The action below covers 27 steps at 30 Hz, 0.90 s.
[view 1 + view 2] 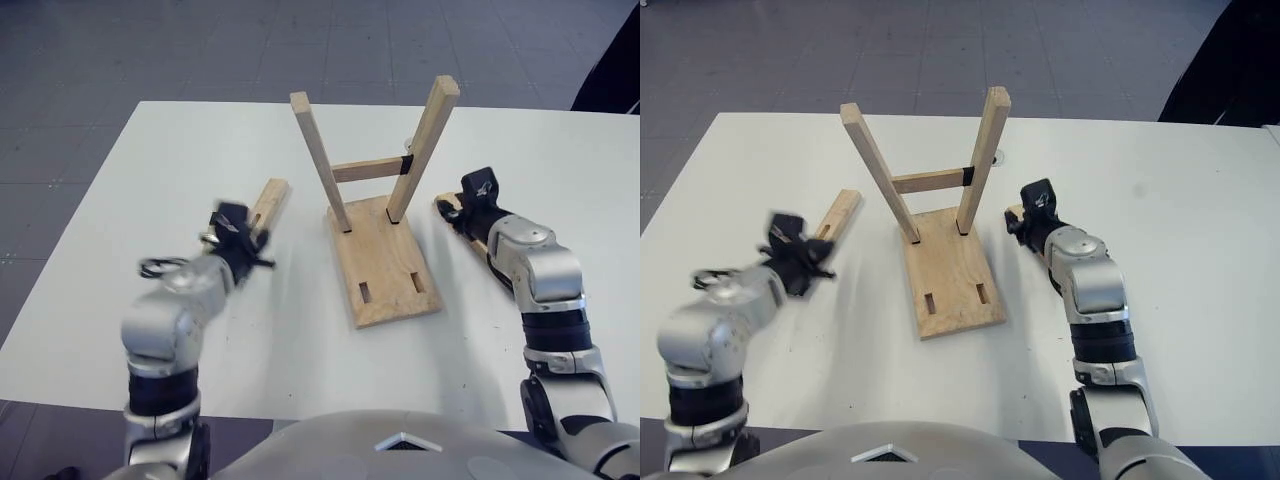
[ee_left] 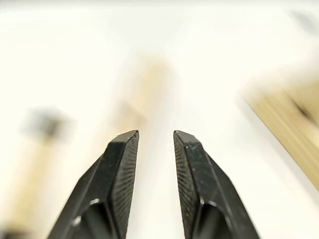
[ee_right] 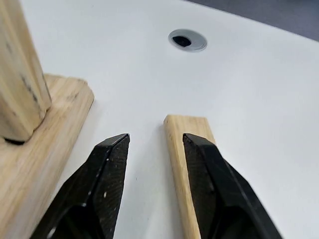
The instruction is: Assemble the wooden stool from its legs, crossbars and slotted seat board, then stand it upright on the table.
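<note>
**Two legs seated, both arms down by the loose pieces**

From my station I see the seat board [image 1: 385, 262] lying flat in the middle of the white counter [image 1: 150, 200]. Its far end carries two upright legs. The left leg [image 1: 320, 160] and the right leg [image 1: 422, 145] splay apart towards their tops. A short crossbar [image 1: 368, 169] spans the gap between them about halfway up, with a dark mark where it meets the right leg. Two empty slots [image 1: 365, 292] show in the near end of the board.

A loose leg [image 1: 270, 203] lies on the counter to the left of the board, apart from it. My left arm is low beside it, its tip just at the near end of that leg. In the left wrist view the left fingers [image 2: 122, 169] stand slightly parted with nothing between them. The wood beyond them is too blurred for me to say what is what.

On the right, another loose wooden piece [image 3: 182, 164] lies on the counter just beside the board's far right corner. The right fingers [image 3: 99, 184] are spread apart above it. The piece lies below and beyond the fingers, not between them. The foot of the right leg and the corner of the board are close by. A round cable hole [image 3: 187, 40] in the counter lies farther off.
</note>
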{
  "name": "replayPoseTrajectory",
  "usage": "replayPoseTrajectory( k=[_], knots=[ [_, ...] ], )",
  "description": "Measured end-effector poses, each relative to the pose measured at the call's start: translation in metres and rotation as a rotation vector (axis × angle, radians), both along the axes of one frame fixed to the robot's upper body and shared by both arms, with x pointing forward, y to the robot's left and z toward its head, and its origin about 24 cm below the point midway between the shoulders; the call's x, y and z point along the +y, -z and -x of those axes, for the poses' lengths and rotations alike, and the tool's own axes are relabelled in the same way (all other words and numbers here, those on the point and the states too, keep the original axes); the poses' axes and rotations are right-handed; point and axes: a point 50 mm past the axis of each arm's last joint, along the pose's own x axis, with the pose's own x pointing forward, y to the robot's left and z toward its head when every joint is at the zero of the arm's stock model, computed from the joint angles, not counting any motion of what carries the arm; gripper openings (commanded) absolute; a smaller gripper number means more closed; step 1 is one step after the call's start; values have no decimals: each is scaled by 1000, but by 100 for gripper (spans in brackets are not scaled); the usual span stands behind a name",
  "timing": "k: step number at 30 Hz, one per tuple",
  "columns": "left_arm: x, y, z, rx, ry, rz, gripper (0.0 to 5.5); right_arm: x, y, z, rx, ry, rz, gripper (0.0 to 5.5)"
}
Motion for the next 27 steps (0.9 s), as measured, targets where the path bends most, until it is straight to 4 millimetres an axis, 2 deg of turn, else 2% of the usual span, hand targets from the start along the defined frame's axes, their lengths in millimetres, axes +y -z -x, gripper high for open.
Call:
replayPoseTrajectory(
  k=[2,7,9,13,18,22,27],
  knots=[
    [-9,2,1,9,25,35,131,-1,0,2,12,-43,7,197],
    [-22,10,-21,-24,34,35,131,21,20,14,114,-216,-47,197],
    [-29,16,-27,-23,60,33,131,22,27,16,137,-244,-47,197],
    [-42,31,-34,-8,74,65,131,21,29,14,125,-277,-40,197],
    [-47,40,-58,-56,59,46,131,25,29,15,141,-281,-57,197],
    [-44,38,-80,-96,49,24,131,30,27,10,133,-272,-79,197],
    [-41,31,-84,-137,56,11,131,30,21,1,78,-205,-40,197]
  ],
)
